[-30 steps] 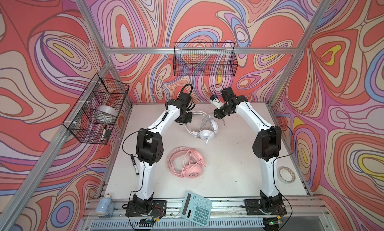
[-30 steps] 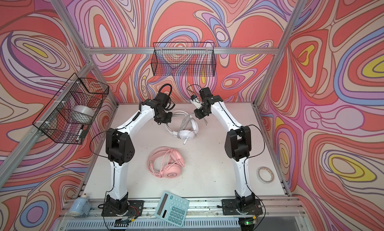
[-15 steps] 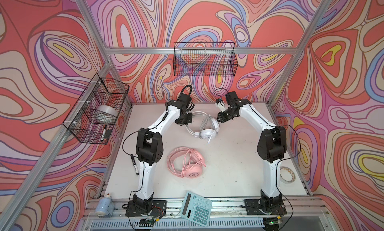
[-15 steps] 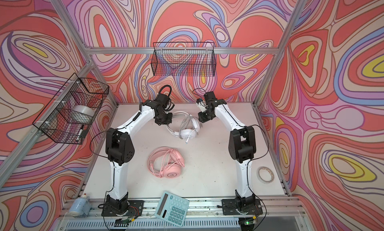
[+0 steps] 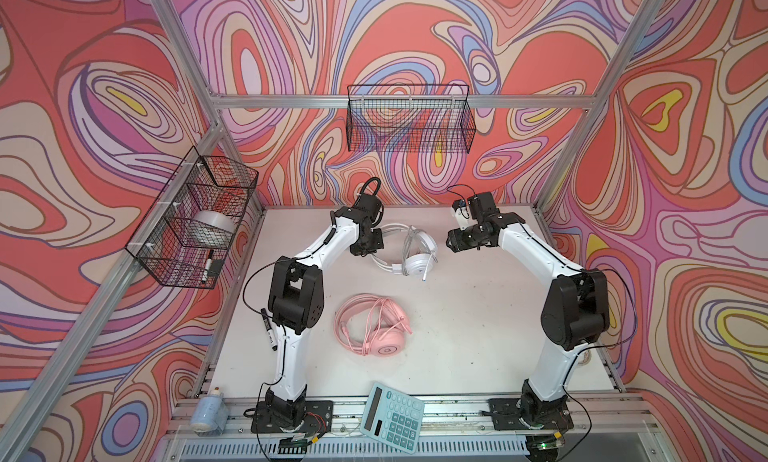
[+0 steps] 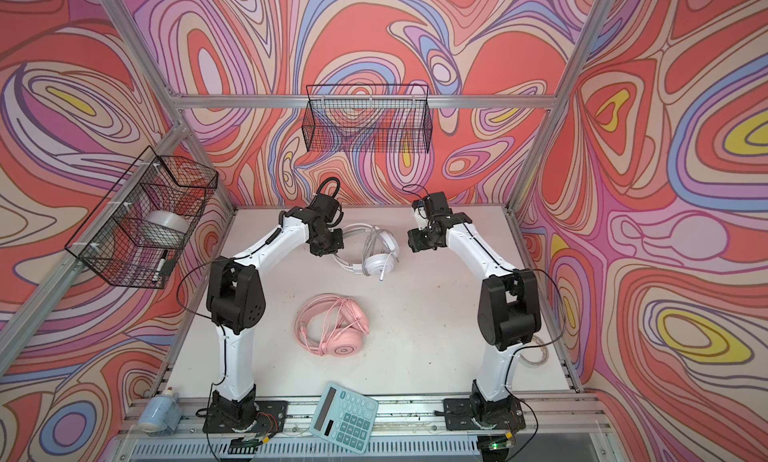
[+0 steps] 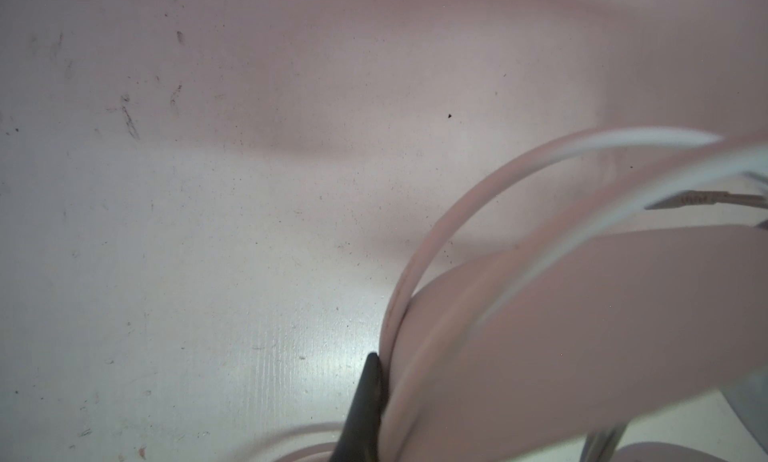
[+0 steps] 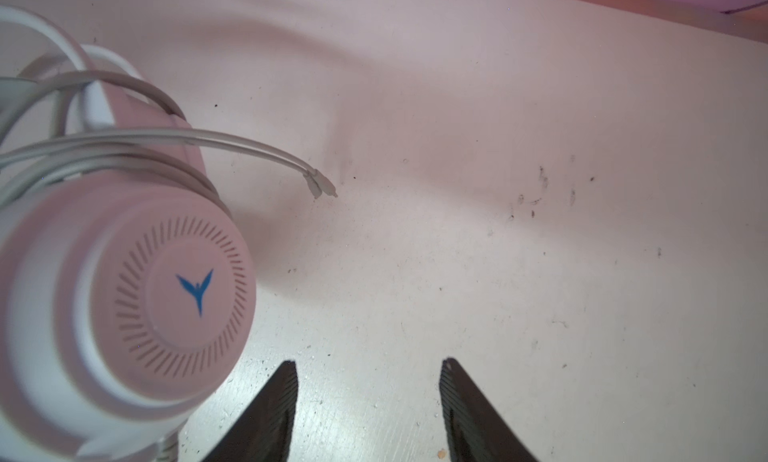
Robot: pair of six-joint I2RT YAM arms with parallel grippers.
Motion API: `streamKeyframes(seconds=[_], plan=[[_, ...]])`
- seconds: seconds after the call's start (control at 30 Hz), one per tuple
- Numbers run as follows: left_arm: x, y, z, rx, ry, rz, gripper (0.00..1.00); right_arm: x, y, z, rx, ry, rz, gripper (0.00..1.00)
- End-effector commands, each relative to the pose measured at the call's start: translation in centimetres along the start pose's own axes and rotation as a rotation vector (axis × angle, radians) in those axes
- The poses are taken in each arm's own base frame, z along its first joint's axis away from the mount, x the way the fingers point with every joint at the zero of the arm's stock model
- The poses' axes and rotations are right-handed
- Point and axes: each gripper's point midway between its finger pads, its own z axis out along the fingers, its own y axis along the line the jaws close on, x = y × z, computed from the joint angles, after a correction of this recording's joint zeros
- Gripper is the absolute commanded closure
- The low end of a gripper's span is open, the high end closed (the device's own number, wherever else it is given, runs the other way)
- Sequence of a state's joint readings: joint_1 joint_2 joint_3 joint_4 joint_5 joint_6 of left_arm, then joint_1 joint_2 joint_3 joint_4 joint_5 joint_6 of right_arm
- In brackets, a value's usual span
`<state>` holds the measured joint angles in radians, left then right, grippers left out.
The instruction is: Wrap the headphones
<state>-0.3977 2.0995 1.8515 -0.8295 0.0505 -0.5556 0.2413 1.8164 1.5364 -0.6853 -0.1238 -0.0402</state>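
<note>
**White headset held left, right jaws empty**

Left gripper (image 5: 367, 247) is clamped on the white headset (image 5: 417, 263) at its headband, near the far side of the table (image 5: 478, 314). One finger (image 7: 365, 397) presses against the band. Right gripper (image 8: 368, 362) is spread with nothing between, just beside the earcup (image 8: 166, 297), not touching. The cable (image 8: 232, 144) loops over the earcup, its end free. Pink headset (image 5: 374, 329) lies mid-table, well apart from both grippers. Swirl-patterned walls (image 5: 415, 44), calculator (image 5: 392, 416) at the front edge. Both arms reach forward, elbows raised.

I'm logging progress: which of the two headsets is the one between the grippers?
The white headset, at the back, between the left gripper and the right gripper. The pink headset lies alone nearer the front, no gripper beside it.
</note>
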Motion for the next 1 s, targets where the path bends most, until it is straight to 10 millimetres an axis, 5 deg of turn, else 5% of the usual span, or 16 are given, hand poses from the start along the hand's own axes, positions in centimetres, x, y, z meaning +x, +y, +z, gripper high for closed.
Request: streamKeyframes(seconds=[0.0,0.37,0.5,0.53,0.97], plan=[[-1.8,-2.2,-2.2,0.128,-0.082,-0.067,1.00,-0.4,-1.0,-1.2,0.059,-0.088,0.056,0.41],[0.6,-2.4,-0.8,0.157,-0.018,-0.043,1.00,1.7,-1.6,-2.1,0.094,-0.124,0.121,0.30],[1.4,-2.4,1.0,0.171,-0.002,-0.035,1.00,1.5,-1.3,-2.1,0.074,-0.160,0.148,0.13],[1.4,-2.4,1.6,0.173,0.000,-0.034,1.00,1.5,-1.2,-2.2,0.069,-0.164,0.150,0.02],[1.7,-1.9,5.5,0.144,0.026,-0.054,1.00,2.8,-1.3,-2.1,0.077,-0.160,0.153,0.02]])
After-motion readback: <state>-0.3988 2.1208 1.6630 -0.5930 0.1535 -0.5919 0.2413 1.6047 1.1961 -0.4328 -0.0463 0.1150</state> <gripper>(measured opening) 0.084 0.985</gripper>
